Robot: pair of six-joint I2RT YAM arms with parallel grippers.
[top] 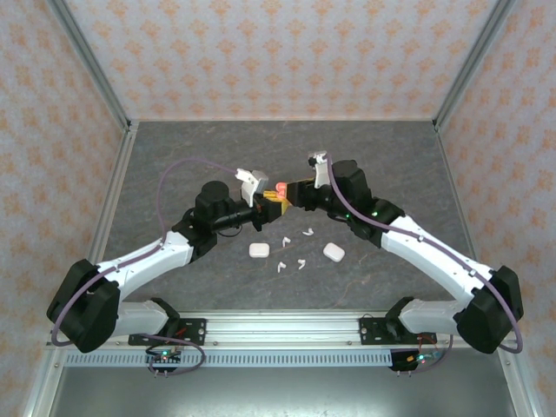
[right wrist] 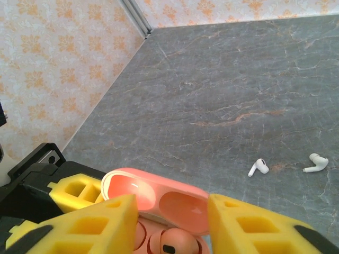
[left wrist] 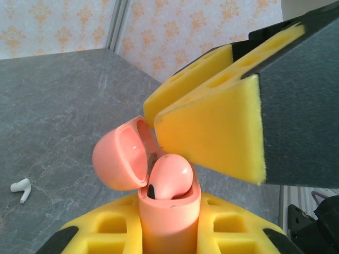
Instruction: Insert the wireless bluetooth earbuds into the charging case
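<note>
left gripper (left wrist: 169,235) clamped tight on the open pink case (left wrist: 119,156), bud (left wrist: 170,177) seated; right gripper (right wrist: 172,219) parted right beside it. Patterned wall (top: 391,156) across the upper frame.

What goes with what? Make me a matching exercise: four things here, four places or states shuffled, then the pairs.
Things
1. pink case
2. pink bud
3. white cases
4. white buds

Places or states
A. scattered on the table, outside any case
B. lids shut, on the table
C. lid open, clamped in the left fingers
D. seated in a case

Pairs: 1-C; 2-D; 3-B; 4-A
</note>
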